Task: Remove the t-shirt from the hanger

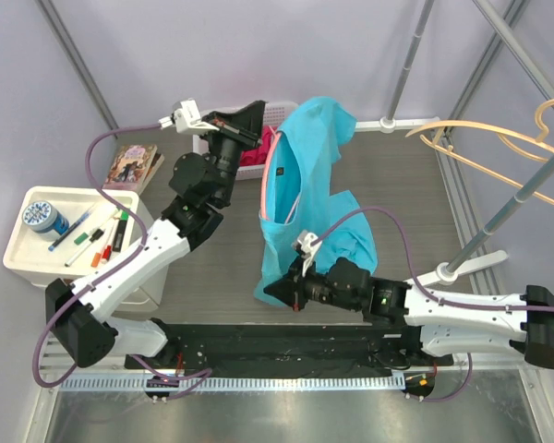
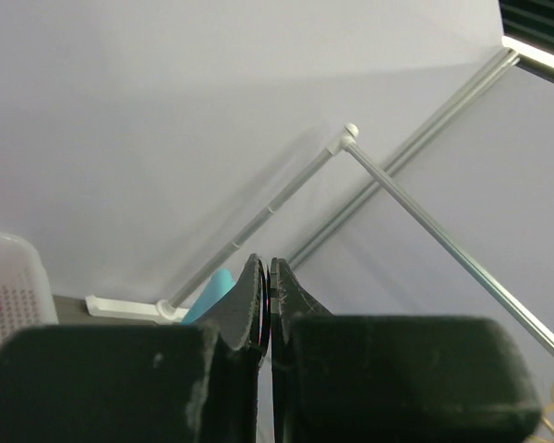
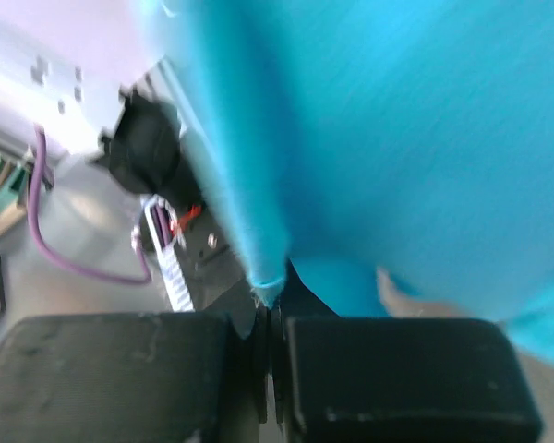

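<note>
Left pincer (image 1: 257, 118): raised, jaws pressed flat together; a thin sliver sits between the tips, too slight to name.
Right pincer (image 1: 279, 292): low, jaws closed on the bottom hem of the t-shirt (image 1: 309, 157) — a fold of turquoise cloth is nipped right at the fingertips.
T-shirt: hangs between the two pincers, its top just right of the left pincer, its lower edge in the right one.
Hanger (image 1: 262, 189): pink rim shows inside the shirt's opening, just below the left pincer's tips — the shirt is on it.

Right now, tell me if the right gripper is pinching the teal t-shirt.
Yes, the right gripper is shut on a folded edge of the teal t-shirt.
</note>
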Controlling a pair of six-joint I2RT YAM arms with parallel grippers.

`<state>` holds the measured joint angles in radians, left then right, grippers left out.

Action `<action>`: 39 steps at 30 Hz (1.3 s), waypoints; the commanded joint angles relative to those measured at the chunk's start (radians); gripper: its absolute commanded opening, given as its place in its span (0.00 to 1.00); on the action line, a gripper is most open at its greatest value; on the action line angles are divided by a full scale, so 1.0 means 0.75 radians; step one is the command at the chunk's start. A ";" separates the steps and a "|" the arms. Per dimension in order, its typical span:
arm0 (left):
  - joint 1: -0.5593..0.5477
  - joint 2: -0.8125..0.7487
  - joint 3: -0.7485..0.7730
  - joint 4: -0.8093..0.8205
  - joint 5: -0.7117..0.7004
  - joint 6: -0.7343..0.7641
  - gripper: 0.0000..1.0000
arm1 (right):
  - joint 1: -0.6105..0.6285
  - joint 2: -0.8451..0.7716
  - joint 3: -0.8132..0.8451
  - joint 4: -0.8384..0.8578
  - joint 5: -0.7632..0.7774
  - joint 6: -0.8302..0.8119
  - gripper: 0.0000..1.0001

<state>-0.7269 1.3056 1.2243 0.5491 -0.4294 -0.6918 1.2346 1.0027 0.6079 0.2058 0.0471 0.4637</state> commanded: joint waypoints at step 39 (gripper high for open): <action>0.043 -0.632 -0.145 -0.716 0.243 0.114 0.00 | -0.202 0.017 0.226 -0.624 0.401 0.083 0.55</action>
<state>-0.6998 0.9031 1.1324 0.1165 -0.3141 -0.5915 1.0782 1.0237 0.7391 -0.2096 0.3901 0.5617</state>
